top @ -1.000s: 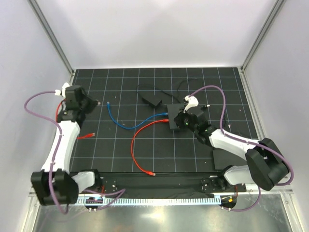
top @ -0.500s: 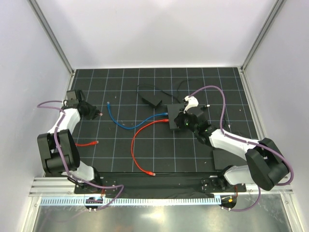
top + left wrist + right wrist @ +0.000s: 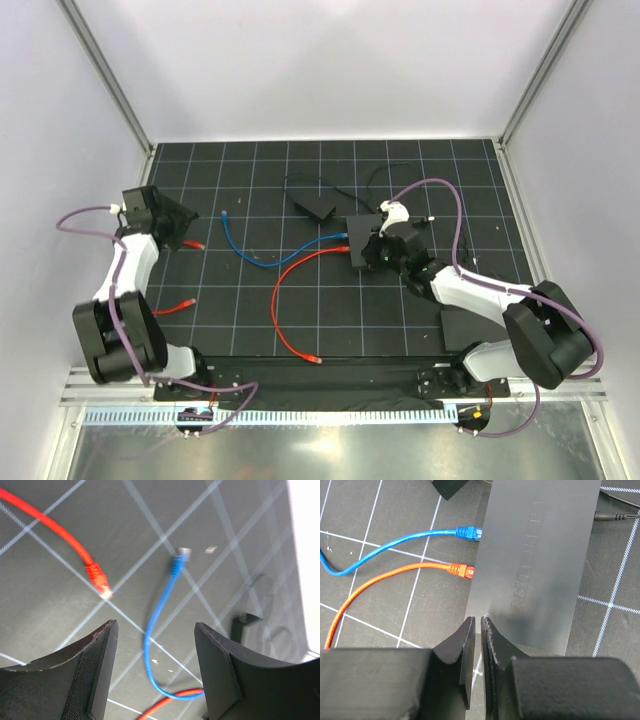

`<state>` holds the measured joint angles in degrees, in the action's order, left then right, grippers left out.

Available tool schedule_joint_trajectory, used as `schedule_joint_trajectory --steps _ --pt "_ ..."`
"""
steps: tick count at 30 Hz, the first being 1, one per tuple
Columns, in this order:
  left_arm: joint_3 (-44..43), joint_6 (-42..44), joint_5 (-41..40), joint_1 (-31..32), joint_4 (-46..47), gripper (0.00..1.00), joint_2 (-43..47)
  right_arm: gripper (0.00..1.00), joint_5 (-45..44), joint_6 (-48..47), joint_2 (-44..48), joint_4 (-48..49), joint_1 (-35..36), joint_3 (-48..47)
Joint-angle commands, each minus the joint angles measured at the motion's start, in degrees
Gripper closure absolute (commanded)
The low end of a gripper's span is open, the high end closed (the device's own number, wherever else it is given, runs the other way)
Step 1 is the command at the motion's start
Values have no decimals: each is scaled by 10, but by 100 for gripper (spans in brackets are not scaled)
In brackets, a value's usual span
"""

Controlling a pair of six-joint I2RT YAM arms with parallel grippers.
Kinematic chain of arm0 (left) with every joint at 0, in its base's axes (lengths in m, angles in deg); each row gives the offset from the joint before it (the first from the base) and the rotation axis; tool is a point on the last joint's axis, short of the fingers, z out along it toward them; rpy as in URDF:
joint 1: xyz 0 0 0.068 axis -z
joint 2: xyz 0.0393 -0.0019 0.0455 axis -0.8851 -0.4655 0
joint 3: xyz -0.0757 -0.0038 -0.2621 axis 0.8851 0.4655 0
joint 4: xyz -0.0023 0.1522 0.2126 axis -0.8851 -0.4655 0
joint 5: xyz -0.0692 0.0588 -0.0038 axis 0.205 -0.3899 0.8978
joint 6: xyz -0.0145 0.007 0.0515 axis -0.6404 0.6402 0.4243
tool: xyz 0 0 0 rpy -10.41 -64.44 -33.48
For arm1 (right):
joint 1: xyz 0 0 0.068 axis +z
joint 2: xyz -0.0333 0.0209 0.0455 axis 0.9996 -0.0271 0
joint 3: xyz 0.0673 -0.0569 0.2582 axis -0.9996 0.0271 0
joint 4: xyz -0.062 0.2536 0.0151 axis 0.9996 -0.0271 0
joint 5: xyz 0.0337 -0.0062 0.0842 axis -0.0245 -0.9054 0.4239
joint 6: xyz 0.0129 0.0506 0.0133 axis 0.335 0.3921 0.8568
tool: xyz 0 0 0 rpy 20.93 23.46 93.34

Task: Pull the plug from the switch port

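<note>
Top external view, far left: the left gripper [image 3: 155,625] hangs spread and empty over a loose red cable [image 3: 95,572]. Right of centre lies the switch [image 3: 535,555], with the right gripper [image 3: 477,622], fingers pressed together, seemingly pinning its edge. The blue plug [image 3: 468,531] and orange plug [image 3: 461,570] sit seated, so extraction is pending. Next, the left gripper must cross over, pinch one and draw it straight out.

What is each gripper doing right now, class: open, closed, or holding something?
Left gripper: open, holding nothing.
Right gripper: closed, tips at the switch edge, nothing visibly gripped.
</note>
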<state>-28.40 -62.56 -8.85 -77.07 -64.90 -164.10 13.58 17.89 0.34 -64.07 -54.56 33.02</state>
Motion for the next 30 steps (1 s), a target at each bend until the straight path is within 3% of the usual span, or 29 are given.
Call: schedule_joint_trajectory --steps 1,8,13,19,22,30 --pt "22 -4 21 -3 45 34 85 83 -20 2 -1 9 -1 -25" --pt "152 -65 55 77 183 44 222 82 -80 19 -7 -26 -1 -34" --pt "255 -96 -83 260 312 48 284 79 -129 25 3 -32 -2 -26" --pt "272 -126 -148 426 438 49 186 70 -149 28 -18 -43 -22 -34" --pt "252 -136 -166 469 481 49 114 69 -145 32 -42 -57 -37 -46" --pt "208 -182 -171 556 586 47 -39 51 -41 58 -60 -36 -110 -34"
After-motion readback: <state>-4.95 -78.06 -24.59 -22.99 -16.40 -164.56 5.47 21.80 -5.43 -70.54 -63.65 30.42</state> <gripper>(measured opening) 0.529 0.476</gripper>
